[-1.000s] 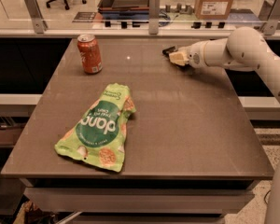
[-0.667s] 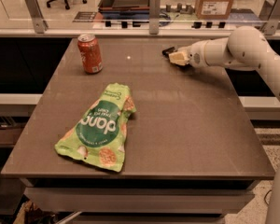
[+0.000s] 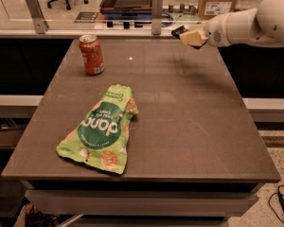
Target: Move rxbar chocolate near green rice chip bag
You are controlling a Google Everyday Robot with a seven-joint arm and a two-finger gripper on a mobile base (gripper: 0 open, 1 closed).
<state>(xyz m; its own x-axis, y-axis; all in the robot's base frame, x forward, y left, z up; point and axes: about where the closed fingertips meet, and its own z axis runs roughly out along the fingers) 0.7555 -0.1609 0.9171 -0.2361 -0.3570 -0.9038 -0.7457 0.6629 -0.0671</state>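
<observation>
The green rice chip bag (image 3: 102,129) lies flat on the front left part of the brown table (image 3: 194,126). My gripper (image 3: 188,36) is at the back right, lifted above the table top on its white arm (image 3: 248,25). It is shut on the rxbar chocolate (image 3: 178,30), whose small black end sticks out to the left of the fingers; the rest of the bar is hidden. The bar is well apart from the bag, up and to the right of it.
An orange soda can (image 3: 92,54) stands upright at the back left of the table. A glass-railed ledge with posts (image 3: 155,6) runs behind the table. A cardboard box (image 3: 217,1) sits beyond it.
My gripper has risen off the table surface at the back right, taking the black bar up with it. The bag and can have not moved.
</observation>
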